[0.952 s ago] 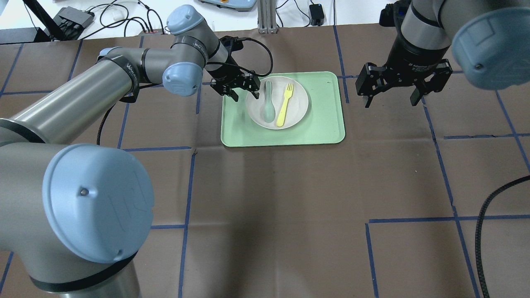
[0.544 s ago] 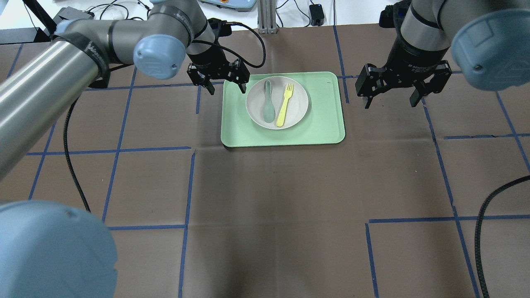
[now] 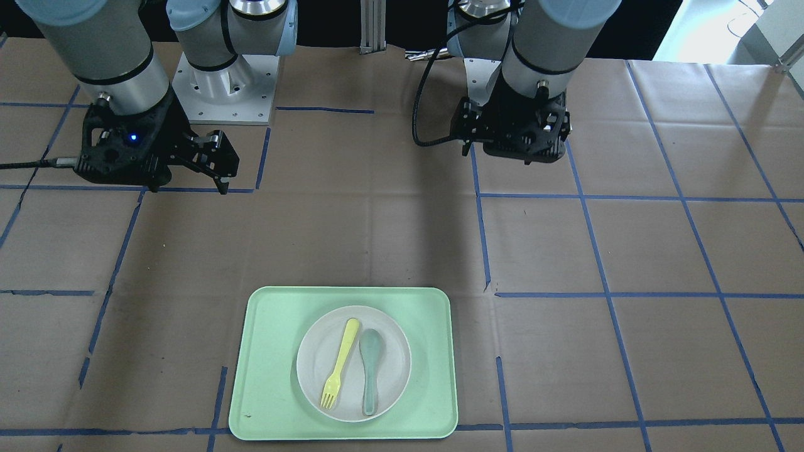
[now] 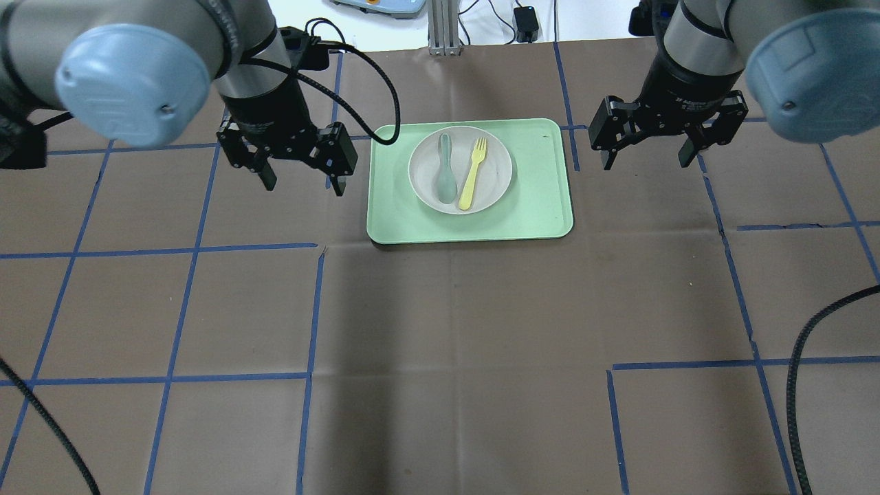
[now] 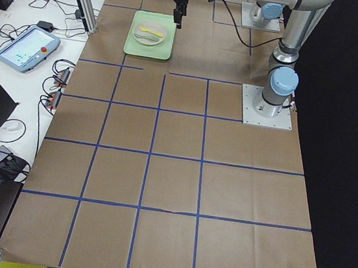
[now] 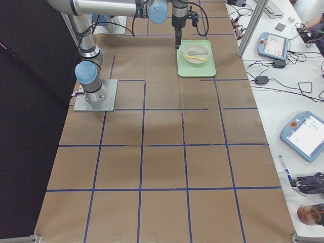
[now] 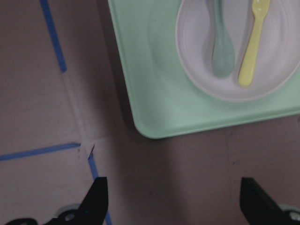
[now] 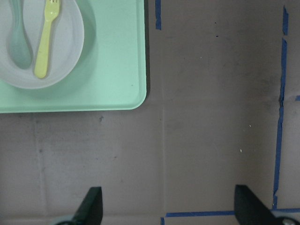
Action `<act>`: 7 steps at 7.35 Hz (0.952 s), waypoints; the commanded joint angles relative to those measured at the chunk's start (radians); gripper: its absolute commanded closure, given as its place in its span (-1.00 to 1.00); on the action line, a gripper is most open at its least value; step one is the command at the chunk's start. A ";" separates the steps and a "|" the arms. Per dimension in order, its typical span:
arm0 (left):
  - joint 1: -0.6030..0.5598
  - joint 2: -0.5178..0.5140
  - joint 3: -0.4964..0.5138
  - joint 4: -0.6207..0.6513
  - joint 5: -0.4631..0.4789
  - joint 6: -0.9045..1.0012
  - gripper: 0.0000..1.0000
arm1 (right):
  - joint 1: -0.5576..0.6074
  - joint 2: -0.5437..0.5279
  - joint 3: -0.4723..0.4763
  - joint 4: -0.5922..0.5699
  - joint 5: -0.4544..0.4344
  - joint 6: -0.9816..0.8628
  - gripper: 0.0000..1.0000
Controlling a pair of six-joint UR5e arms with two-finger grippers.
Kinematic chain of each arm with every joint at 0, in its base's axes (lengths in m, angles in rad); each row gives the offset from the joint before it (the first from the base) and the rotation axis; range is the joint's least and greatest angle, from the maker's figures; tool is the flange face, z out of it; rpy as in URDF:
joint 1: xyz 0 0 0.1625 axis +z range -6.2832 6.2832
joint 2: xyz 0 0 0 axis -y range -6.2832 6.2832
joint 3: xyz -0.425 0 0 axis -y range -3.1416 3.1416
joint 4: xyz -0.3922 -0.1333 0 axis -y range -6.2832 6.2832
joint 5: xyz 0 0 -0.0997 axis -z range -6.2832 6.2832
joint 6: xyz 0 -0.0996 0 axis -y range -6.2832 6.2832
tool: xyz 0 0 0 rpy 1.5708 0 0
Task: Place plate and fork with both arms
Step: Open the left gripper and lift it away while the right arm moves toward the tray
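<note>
The off-white plate (image 4: 489, 185) sits on the light-green tray (image 4: 536, 206). The pale-yellow fork (image 4: 473, 173) lies on the plate beside a grey-green spoon (image 4: 446, 177). My left gripper (image 4: 301, 184) is open and empty, above the table just left of the tray. My right gripper (image 4: 650, 163) is open and empty, above the table right of the tray. In the front-facing view the plate (image 3: 389, 383), fork (image 3: 338, 364) and tray (image 3: 276, 376) lie near the bottom. The left wrist view shows the plate (image 7: 276, 70) and fork (image 7: 251, 47); the right wrist view shows the fork (image 8: 45, 42).
The table is covered in brown paper with blue tape lines (image 4: 313, 309). A black cable (image 4: 801, 385) lies at the right edge. Cables and devices (image 4: 526, 20) sit beyond the far edge. The arm bases (image 3: 220, 88) stand at the robot's side.
My left gripper has drawn back from the plate's left rim, moving left off the tray and a little toward the robot. The right gripper has barely moved. Plate, fork and spoon have not moved.
</note>
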 commanded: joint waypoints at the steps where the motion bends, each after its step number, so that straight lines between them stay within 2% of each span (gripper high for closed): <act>1: 0.011 0.084 -0.046 -0.034 0.002 0.000 -1.00 | 0.028 0.085 -0.057 -0.040 0.000 0.042 -1.00; 3: 0.014 0.081 -0.049 -0.032 -0.002 0.014 -1.00 | 0.103 0.197 -0.143 -0.094 0.000 0.126 -1.00; 6: 0.059 0.071 -0.049 -0.040 -0.018 0.002 -1.00 | 0.232 0.380 -0.317 -0.105 -0.003 0.264 -0.99; 7: 0.060 0.065 -0.049 -0.038 -0.018 0.002 -1.00 | 0.246 0.429 -0.352 -0.103 -0.008 0.292 -0.86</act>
